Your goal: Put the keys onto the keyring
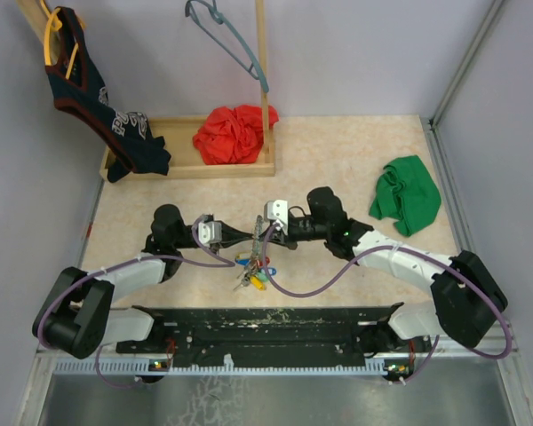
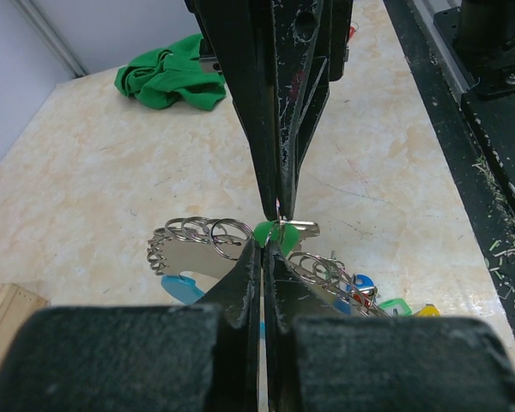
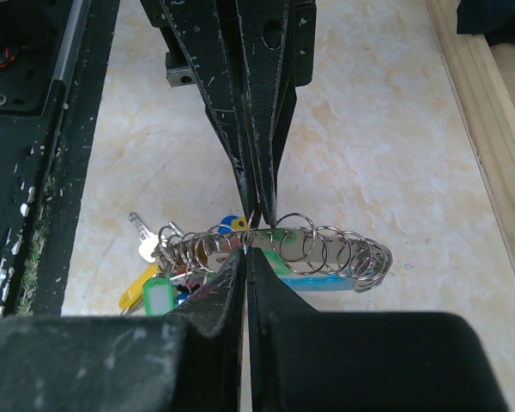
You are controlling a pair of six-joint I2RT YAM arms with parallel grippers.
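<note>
The keyring (image 3: 335, 257), a grey hoop with a light-blue section (image 2: 178, 287), hangs a little above the table at mid-front, with several small split rings threaded along it. My left gripper (image 2: 263, 246) and right gripper (image 3: 245, 251) meet tip to tip over it, both shut. The left one pinches a small ring by a green tag. The right gripper (image 2: 281, 206) pinches the hoop's row of split rings. Keys with yellow, green and blue tags hang in a bunch at the hoop's other end. In the top view the keys (image 1: 253, 280) show just below both grippers.
A green cloth (image 1: 407, 195) lies at the right. A wooden tray (image 1: 186, 169) at the back holds a red cloth (image 1: 235, 133) and a dark garment (image 1: 107, 115). A grey-blue hanger (image 1: 226, 35) hangs above it. A black rail (image 1: 266, 324) runs along the near edge.
</note>
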